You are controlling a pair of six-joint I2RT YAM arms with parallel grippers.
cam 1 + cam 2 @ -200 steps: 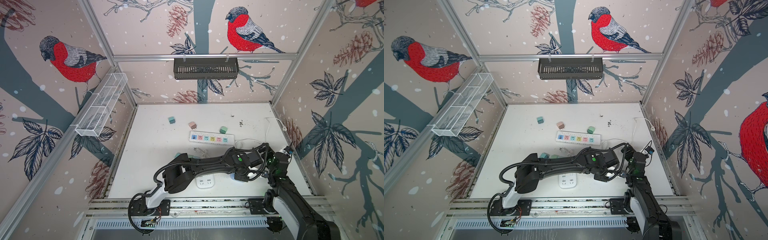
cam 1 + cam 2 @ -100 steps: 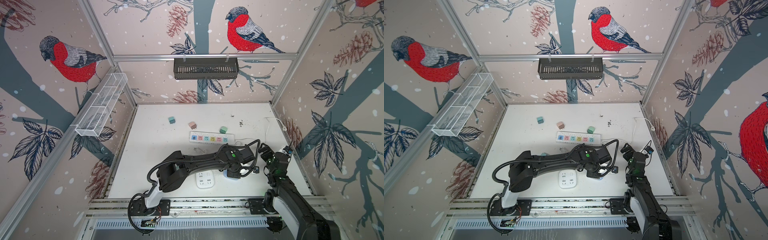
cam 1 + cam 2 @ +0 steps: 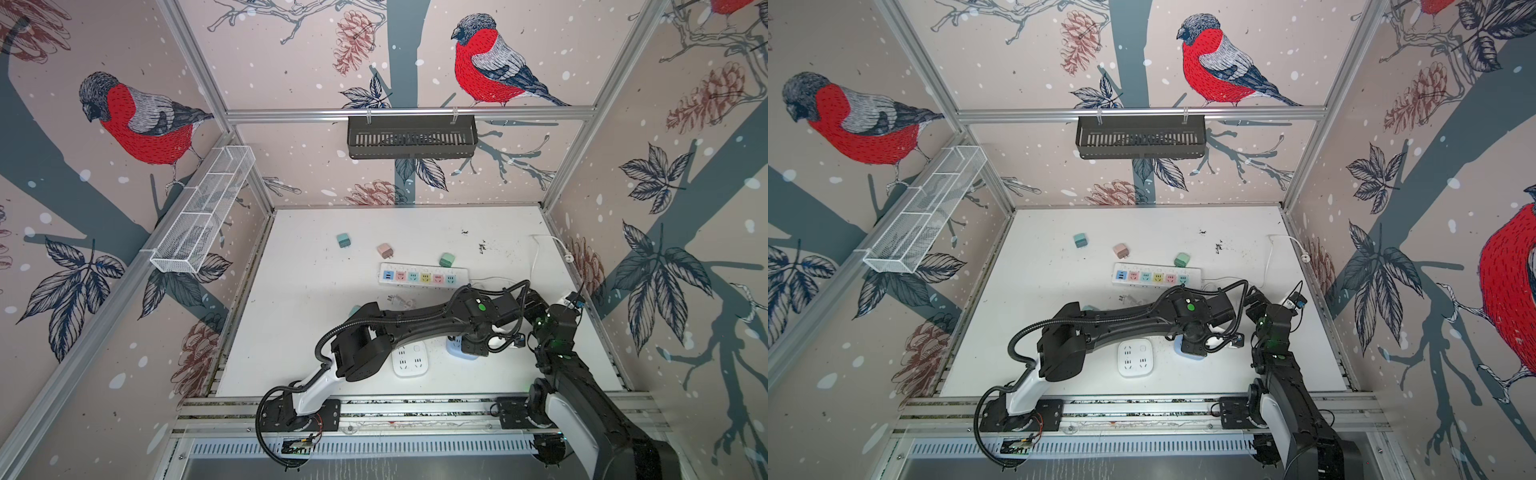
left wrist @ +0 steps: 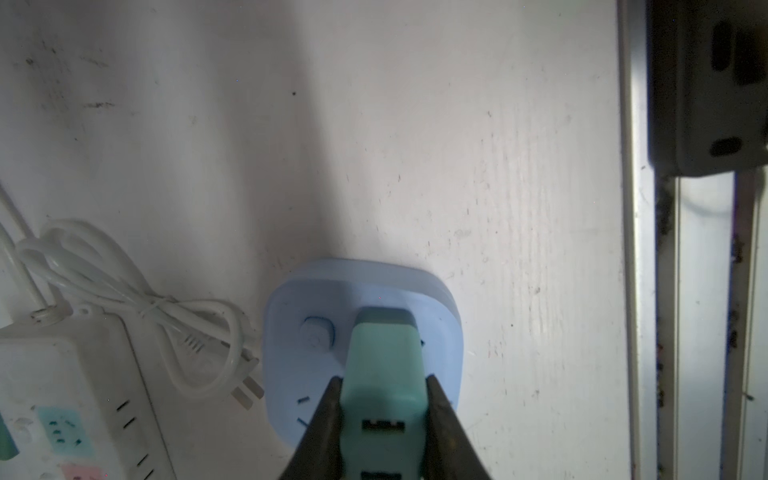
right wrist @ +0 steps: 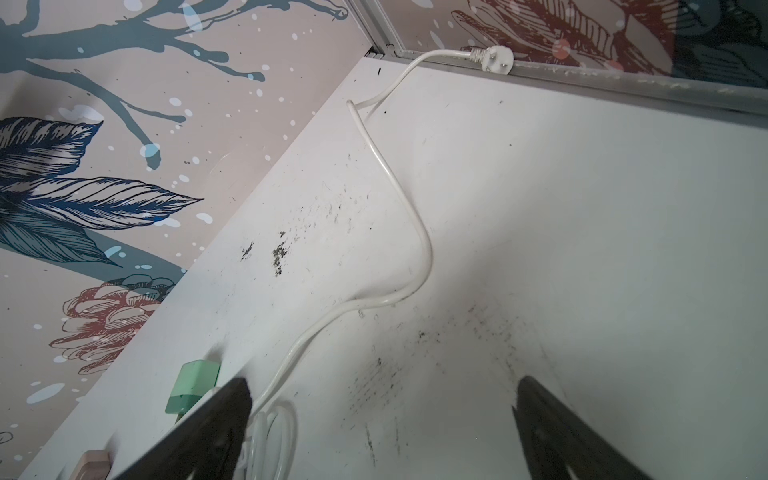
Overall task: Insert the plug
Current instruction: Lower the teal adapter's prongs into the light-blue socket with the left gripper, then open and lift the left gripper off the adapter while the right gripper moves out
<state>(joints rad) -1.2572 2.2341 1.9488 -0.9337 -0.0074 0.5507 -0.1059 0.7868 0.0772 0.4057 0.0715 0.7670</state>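
Observation:
In the left wrist view my left gripper [image 4: 384, 401] is shut on a mint-green plug [image 4: 384, 365], with a dark finger on each side of it. The plug's far end meets the face of a light blue socket block [image 4: 291, 353]; its prongs are hidden. In both top views the left arm's wrist covers most of that blue socket block [image 3: 455, 352] [image 3: 1183, 353], near the table's front right. My right gripper [image 5: 382, 401] is open over bare table with nothing between its fingers [image 5: 216, 424], and in both top views the right gripper [image 3: 528, 300] [image 3: 1253, 302] hangs just right of the left wrist.
A white square socket [image 3: 409, 360] [image 3: 1134, 358] lies left of the blue one. Behind it is a power strip [image 3: 424, 275] [image 4: 62, 395] with a coiled cord [image 4: 145, 311]. A teal plug [image 3: 343, 240], a pink plug [image 3: 385, 250] and a green plug [image 3: 446, 260] lie further back. A white cable [image 5: 399, 208] runs to the right wall.
The left arm has moved only slightly, keeping the mint-green plug over the blue socket block. The right arm has barely moved.

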